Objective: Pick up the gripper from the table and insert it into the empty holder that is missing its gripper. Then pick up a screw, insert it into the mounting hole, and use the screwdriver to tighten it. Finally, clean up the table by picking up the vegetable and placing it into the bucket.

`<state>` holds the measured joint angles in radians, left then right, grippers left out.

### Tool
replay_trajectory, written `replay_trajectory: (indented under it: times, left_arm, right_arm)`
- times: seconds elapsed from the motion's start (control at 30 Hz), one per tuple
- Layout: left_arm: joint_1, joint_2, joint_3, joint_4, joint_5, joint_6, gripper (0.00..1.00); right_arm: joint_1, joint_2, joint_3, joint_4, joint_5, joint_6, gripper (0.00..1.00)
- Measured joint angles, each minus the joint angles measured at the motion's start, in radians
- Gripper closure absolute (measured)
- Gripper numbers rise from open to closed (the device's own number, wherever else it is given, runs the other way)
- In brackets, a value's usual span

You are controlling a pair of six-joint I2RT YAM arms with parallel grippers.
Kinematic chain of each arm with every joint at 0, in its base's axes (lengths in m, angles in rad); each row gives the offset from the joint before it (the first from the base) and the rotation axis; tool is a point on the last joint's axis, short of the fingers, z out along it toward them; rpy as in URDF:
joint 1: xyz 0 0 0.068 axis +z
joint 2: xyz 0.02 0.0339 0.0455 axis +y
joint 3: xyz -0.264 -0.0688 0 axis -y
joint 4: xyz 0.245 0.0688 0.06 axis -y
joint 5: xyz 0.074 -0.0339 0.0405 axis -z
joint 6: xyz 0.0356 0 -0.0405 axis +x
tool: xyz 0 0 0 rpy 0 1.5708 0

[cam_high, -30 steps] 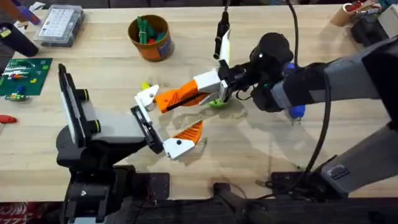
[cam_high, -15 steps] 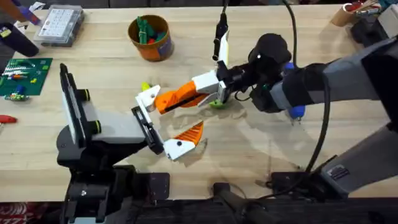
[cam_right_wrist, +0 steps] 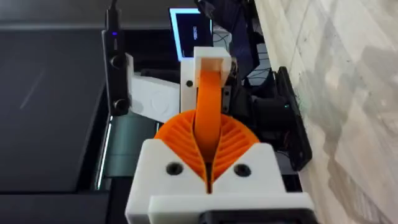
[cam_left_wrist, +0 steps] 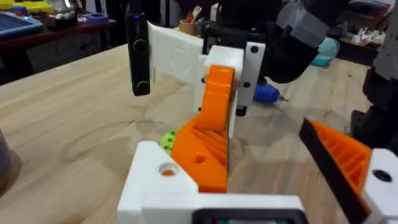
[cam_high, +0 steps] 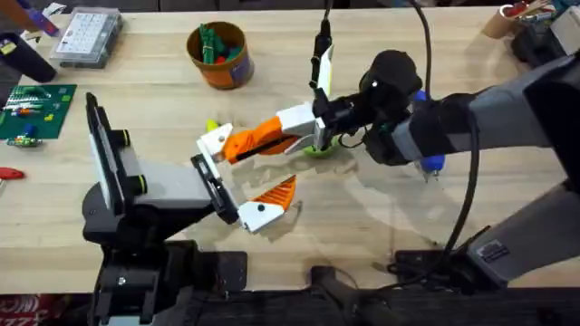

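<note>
From overhead, the right gripper (cam_high: 292, 134) reaches across the middle of the wooden table (cam_high: 435, 54) and pinches the orange gripper (cam_high: 252, 140) between its two fingers, the wedge's far end pushed against the white holder (cam_high: 215, 141) at the upper end of the left arm's black bar. The left gripper (cam_high: 237, 177) sits just below, spread wide: one side is the holder now meeting the wedge, the other carries its own orange finger (cam_high: 275, 191) on a white mount nearer the camera, and nothing is held between them. A green piece with round holes lies on the table directly under the right gripper, partly hidden by it. The orange-brown bucket (cam_high: 218, 54) stands well apart at the far side with green and red items inside, and the blue screwdriver (cam_high: 426, 158) peeks out beside the right arm. In the left wrist view, the orange gripper (cam_left_wrist: 209, 130) stands tilted over the holder (cam_left_wrist: 163, 180), touching it, its top clasped by the right gripper (cam_left_wrist: 219, 59). In the right wrist view, the right gripper's ribbed pads (cam_right_wrist: 233, 140) close on the orange gripper (cam_right_wrist: 208, 99), which runs straight out to the holder (cam_right_wrist: 211, 65).
</note>
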<state>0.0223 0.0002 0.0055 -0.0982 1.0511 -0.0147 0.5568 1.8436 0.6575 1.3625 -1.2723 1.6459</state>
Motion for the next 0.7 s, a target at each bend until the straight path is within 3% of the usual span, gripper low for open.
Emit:
replay_trajectory:
  times: [0.7]
  left_arm:
    - [0.0,0.0,0.0,-0.002,0.007,-0.005,0.013]
  right_arm:
    - [0.021,0.022,0.0,0.013,0.038,-0.007,0.983]
